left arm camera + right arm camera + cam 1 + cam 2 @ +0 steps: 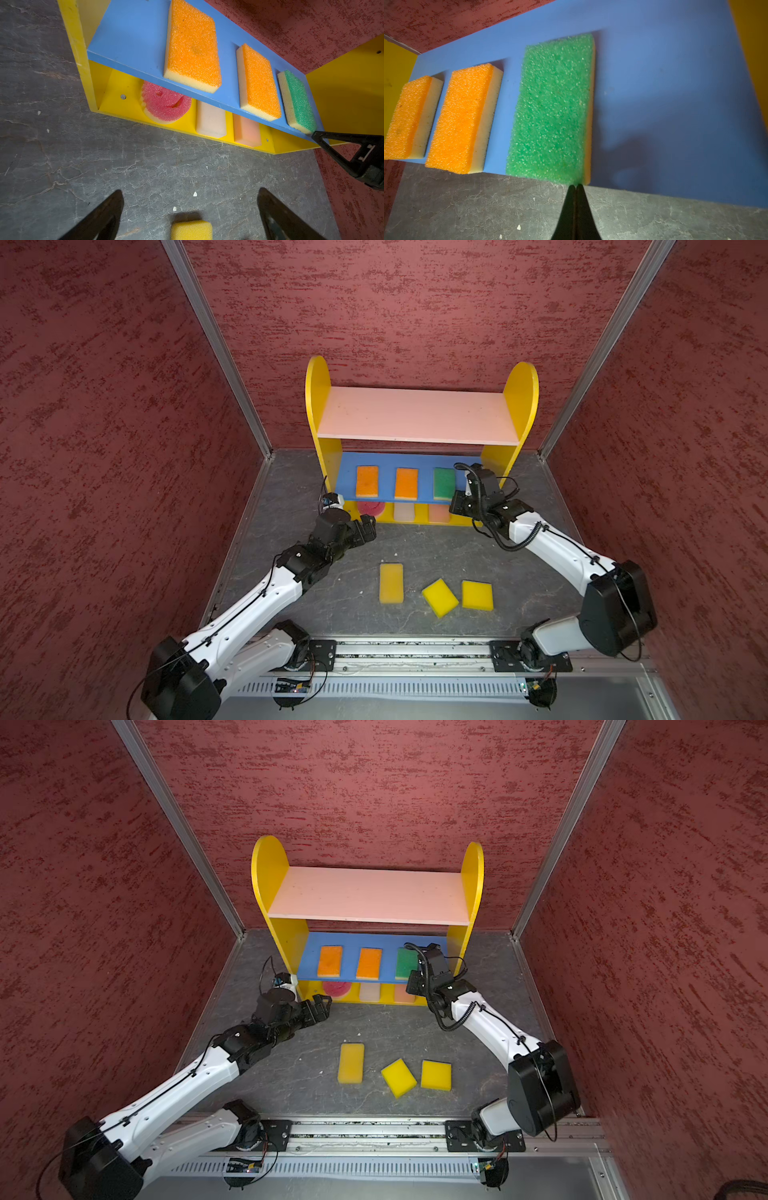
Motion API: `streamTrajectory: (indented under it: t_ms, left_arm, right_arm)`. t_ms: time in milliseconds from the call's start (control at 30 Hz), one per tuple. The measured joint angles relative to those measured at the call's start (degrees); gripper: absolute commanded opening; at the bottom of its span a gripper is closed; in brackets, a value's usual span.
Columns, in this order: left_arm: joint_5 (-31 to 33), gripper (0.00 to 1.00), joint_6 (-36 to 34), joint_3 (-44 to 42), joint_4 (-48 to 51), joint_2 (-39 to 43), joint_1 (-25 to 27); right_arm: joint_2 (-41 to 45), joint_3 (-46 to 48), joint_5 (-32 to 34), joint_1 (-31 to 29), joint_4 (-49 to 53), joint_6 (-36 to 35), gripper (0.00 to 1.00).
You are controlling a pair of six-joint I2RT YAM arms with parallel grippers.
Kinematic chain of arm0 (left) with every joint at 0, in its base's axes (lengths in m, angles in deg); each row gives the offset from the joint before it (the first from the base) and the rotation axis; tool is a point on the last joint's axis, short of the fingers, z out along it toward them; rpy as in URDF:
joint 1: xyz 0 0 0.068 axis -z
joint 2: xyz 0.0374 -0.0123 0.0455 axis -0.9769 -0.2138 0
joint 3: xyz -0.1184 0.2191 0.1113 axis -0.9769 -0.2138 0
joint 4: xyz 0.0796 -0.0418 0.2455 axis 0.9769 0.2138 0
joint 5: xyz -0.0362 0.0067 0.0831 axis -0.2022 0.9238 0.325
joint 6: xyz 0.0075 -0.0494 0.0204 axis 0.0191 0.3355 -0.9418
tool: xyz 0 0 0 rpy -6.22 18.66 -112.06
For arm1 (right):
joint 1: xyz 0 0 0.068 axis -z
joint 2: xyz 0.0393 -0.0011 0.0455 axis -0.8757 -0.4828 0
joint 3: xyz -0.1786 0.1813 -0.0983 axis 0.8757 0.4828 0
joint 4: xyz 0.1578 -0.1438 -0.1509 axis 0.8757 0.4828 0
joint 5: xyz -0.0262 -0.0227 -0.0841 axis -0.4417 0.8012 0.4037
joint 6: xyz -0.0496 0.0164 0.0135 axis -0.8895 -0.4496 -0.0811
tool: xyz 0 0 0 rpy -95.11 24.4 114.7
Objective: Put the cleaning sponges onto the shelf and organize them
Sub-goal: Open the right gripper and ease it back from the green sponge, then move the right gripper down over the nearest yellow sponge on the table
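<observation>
Six sponges are being carried by the shelf (318,406). Two orange sponges (367,481) and the green sponge (552,112), rough-topped on pale foam, are lying in a row on the blue board (347,472). The round red sponge (166,102), white sponge (210,120) and peach sponge (246,131) are lying on the base (116,108). The pink board (415,414) is being left bare. Three smooth yellow sponges (391,583) are waiting on the table (345,605), between the shelf and its front edge. The right claw (576,187) is being held closed, its tips touching the green sponge's front corner. The left claw (190,194) is being held wide open, gripping nothing.

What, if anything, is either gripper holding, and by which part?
Nothing: the left gripper is open and empty; the right gripper, shut, only touches the green-topped sponge.
</observation>
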State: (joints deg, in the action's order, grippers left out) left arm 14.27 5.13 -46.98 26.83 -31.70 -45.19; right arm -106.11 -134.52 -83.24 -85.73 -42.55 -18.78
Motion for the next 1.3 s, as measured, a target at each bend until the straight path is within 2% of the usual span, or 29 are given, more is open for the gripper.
streamTrajectory:
  t_ms: [467, 700, 1000, 1300]
  left_arm:
    - [0.0, 1.0, 0.0, 0.0, 0.0, 0.0, 0.0]
    - [0.1, 1.0, -0.2, 0.0, 0.0, 0.0, 0.0]
    - [0.1, 0.99, -0.7, 1.1, -0.3, 0.1, 0.0]
    - [0.5, 0.99, -0.7, 1.1, -0.3, 1.7, 0.0]
  right_arm:
    - [-0.9, 0.0, 0.0, 0.0, 0.0, 0.0, 0.0]
    - [2.8, 2.1, -1.6, -0.4, -0.3, 0.9, 0.0]
    - [3.5, 1.5, -2.1, -7.2, -1.3, 2.5, 0.0]
    - [-5.5, -5.0, -2.5, -11.7, -3.3, 2.8, 0.0]
